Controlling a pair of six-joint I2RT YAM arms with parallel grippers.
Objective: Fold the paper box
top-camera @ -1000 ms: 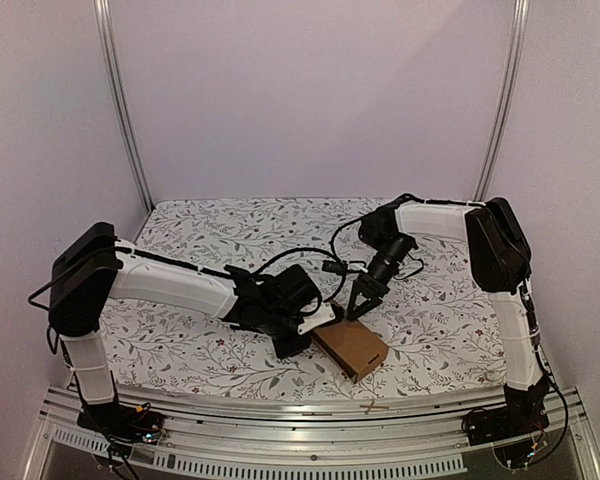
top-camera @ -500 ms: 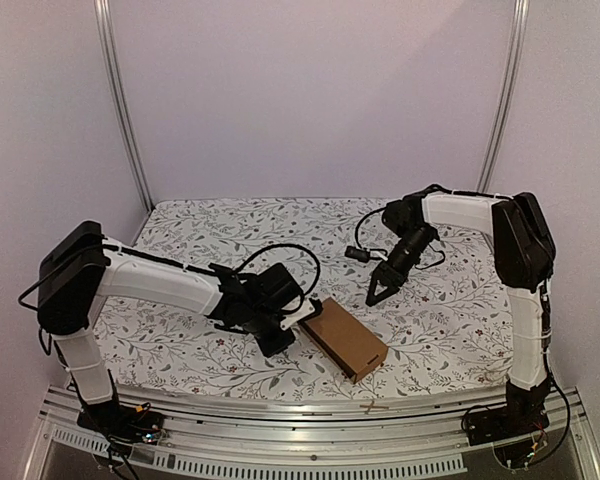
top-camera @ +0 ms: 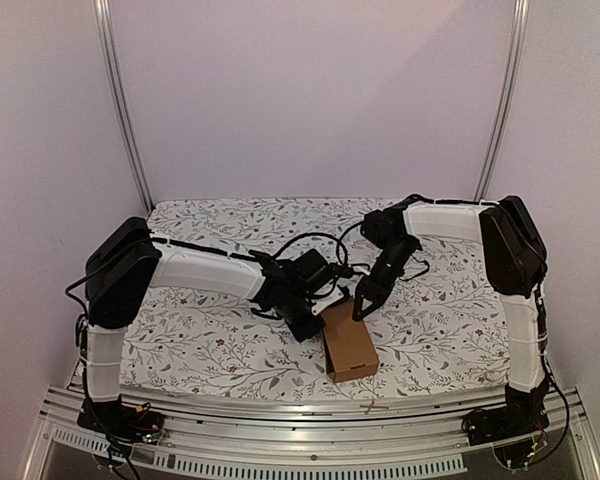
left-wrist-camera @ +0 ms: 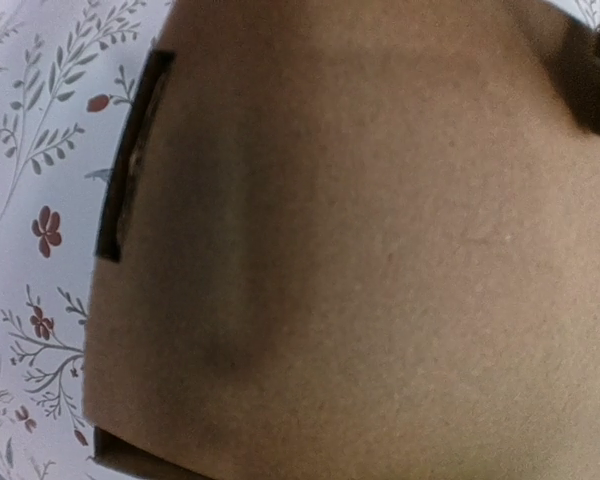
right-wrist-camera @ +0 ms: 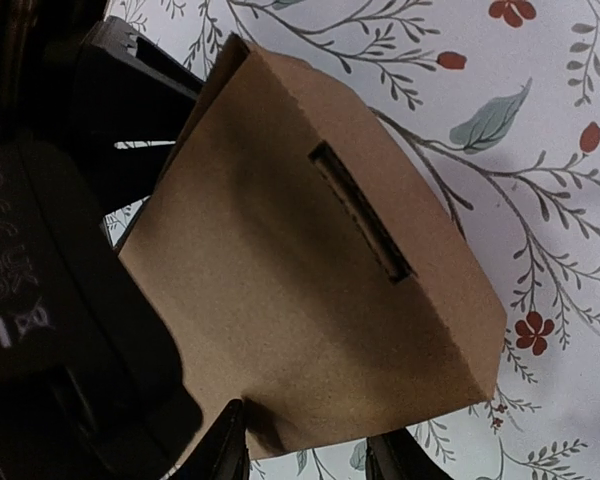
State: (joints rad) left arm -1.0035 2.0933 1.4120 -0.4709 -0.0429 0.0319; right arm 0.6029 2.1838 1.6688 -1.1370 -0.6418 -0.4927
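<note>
Clearly, the jaws of the right gripper (right-wrist-camera: 310, 452) stand apart: in the right wrist view its two black fingertips (right-wrist-camera: 226, 440) show at the bottom edge, and the near edge of the paper box (right-wrist-camera: 310, 290) lies in the gap between them. I cannot tell if the tips touch the cardboard. For the left gripper (top-camera: 313, 316) I cannot tell the state of the jaws. Its own camera is so close that brown cardboard fills almost the whole view and no fingers can be seen, and from above the black head only shows pressed against the far left end of the box. Some pale marks (right-wrist-camera: 10, 290) are on the black housing of the left gripper, as the right wrist camera sees it, but they are too blurred to read. The box itself has no print and no label. It is plain brown cardboard, already in the shape of a small closed rectangular carton, with one narrow dark slot (right-wrist-camera: 361, 211) cut in its broad upper face and a flap edge (right-wrist-camera: 223, 75) standing a little up at the end near the left gripper. It lies flat on the desk (top-camera: 200, 340), which has a white cloth with leaves and small red flowers, in the near middle part, between the two arms.
</note>
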